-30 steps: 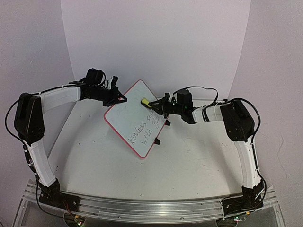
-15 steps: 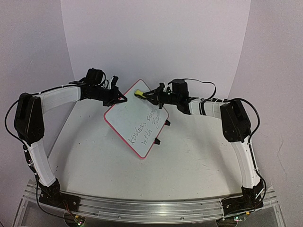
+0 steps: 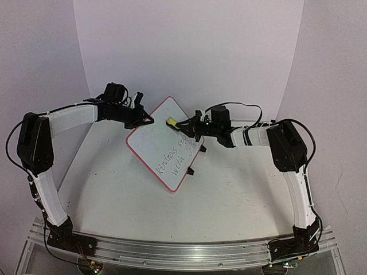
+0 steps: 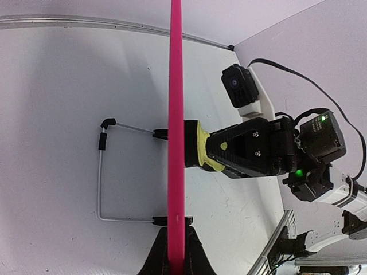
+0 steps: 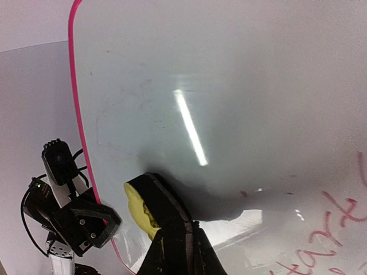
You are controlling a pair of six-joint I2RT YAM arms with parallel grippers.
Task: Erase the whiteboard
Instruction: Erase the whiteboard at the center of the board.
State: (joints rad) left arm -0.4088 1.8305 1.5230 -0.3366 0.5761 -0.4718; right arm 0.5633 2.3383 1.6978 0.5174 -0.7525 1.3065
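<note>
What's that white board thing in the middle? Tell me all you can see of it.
The whiteboard is small, white and round-cornered, with a thin pink frame, tilted, a wire stand behind. Handwriting fills its lower right part; the rest looks wiped. The left gripper clamps its edge; the right gripper presses a yellow eraser on it.

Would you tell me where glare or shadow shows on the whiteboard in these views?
Right wrist view: a bright glare streak crosses the whiteboard, and a dark shadow spreads beside the yellow block. Left wrist view: the board is edge-on, sharp, no glare. Top external view: even light, no glare.
</note>
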